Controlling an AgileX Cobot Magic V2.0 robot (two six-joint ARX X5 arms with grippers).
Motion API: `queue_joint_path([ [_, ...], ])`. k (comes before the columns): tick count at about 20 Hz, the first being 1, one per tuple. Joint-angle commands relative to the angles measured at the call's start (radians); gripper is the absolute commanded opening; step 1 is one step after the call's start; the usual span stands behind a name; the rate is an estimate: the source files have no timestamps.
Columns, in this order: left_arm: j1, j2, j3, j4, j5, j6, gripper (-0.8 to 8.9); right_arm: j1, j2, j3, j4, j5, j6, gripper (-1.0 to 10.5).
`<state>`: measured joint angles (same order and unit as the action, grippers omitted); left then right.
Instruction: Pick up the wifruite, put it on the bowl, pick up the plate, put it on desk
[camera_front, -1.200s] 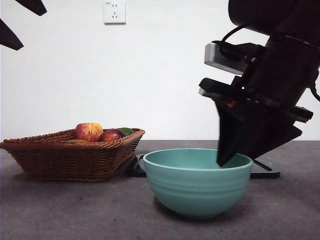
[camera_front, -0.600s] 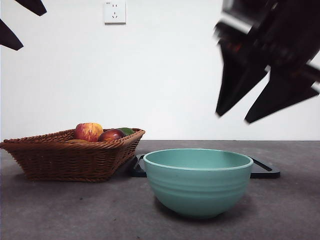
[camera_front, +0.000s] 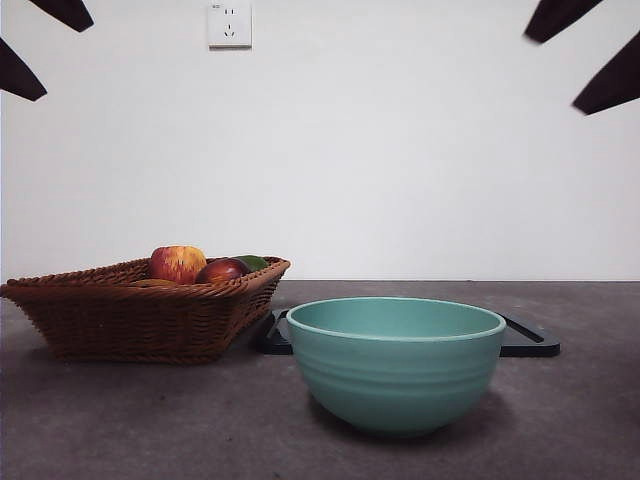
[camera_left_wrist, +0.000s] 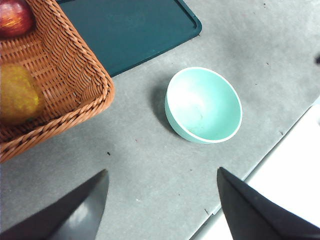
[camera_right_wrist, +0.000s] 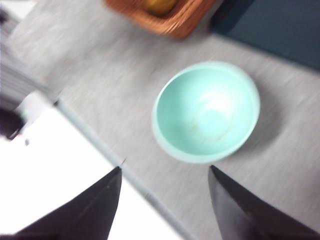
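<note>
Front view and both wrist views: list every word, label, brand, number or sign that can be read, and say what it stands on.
No readable text in any view.
Wall socket: a tiny mark at its top left corner, too small to read.
Bowl, wicker basket, dark tray, desk: no print or label visible.
Right wrist view: blurred, no lettering can be made out.

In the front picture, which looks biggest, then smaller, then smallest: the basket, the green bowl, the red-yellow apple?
1. Basket, widest of the three.
2. Bowl, a bit narrower than the basket, though it stands nearer the camera, so these two are not a sure ranking.
3. Apple, clearly smallest.
</note>
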<state>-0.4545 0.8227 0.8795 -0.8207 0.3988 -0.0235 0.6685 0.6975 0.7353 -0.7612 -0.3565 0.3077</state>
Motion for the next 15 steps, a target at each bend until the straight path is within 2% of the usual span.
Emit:
queue_joint_path([
  [1,-0.005,0.005,0.016,0.004,0.006,0.012,3.40,0.009,-0.014,0.017,-0.035,-0.013,-0.006,2.8],
  [11,-0.005,0.006,0.016,0.004,0.006,0.012,3.39,0.009,-0.013,0.017,-0.047,-0.010,-0.010,2.7],
  [12,-0.005,0.005,0.016,0.004,0.006,0.012,3.06,0.009,-0.013,0.017,-0.048,-0.010,-0.012,2.6],
  [13,-0.005,0.006,0.016,0.004,0.006,0.012,2.00,0.009,-0.013,0.017,-0.048,-0.010,-0.012,1.9],
  [14,-0.005,0.006,0.016,0.004,0.006,0.012,0.68,0.009,-0.013,0.017,-0.048,-0.010,-0.013,0.5],
  [15,-0.005,0.006,0.016,0.004,0.006,0.011,0.11,0.009,-0.013,0.017,-0.048,-0.010,-0.021,0.1],
])
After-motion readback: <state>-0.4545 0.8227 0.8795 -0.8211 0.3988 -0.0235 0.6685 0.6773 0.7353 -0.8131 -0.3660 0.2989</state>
